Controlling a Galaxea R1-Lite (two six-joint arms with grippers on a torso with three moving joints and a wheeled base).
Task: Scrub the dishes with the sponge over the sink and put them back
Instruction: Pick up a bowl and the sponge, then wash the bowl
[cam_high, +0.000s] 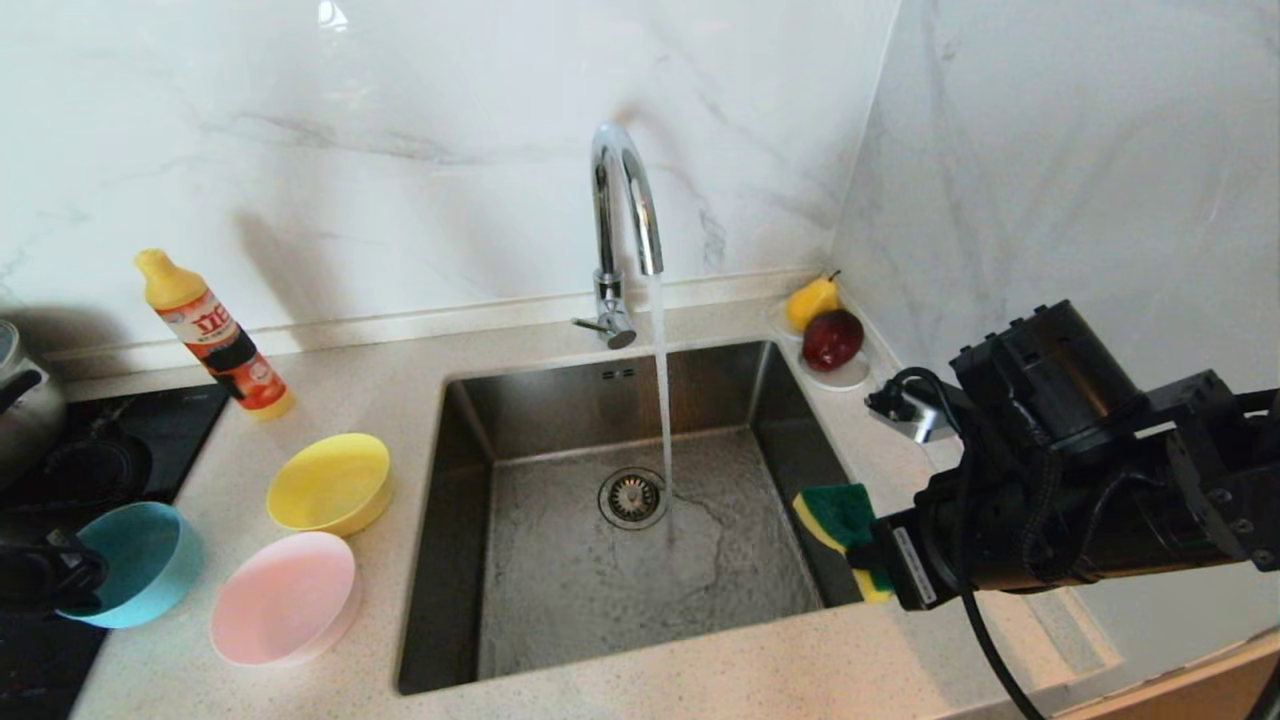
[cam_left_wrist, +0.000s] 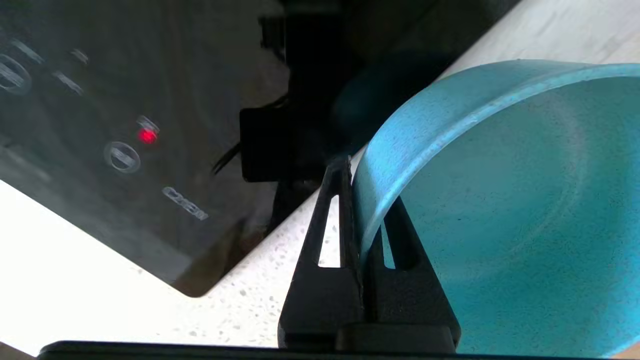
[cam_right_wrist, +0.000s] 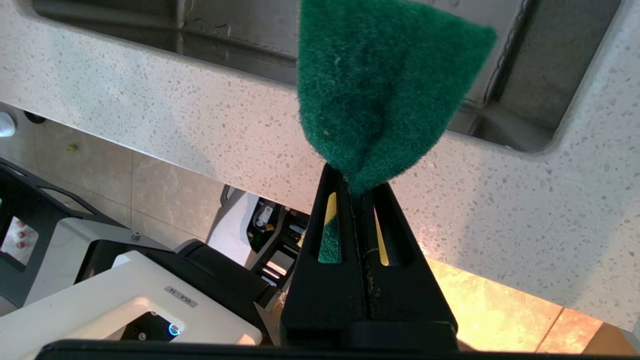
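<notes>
- The left gripper (cam_left_wrist: 367, 235) clamps its jaws on the rim of the teal bowl (cam_high: 135, 562), tilted at the tabletop's (cam_high: 400, 380) left edge beside the dark cooktop (cam_high: 100, 450).
- The right gripper (cam_right_wrist: 359, 195) pinches the sponge (cam_high: 843, 520), jaws clenched, over the right edge of the sink (cam_high: 560, 580), where the faucet (cam_high: 622, 220) runs.
- The yellow bowl (cam_high: 330, 483) and pink bowl (cam_high: 283, 598) wait on the tabletop, near each other, left of the sink.
- The step in hand appears to be picking up the first bowl; next, it likely must be carried over the basin to meet the sponge.
</notes>
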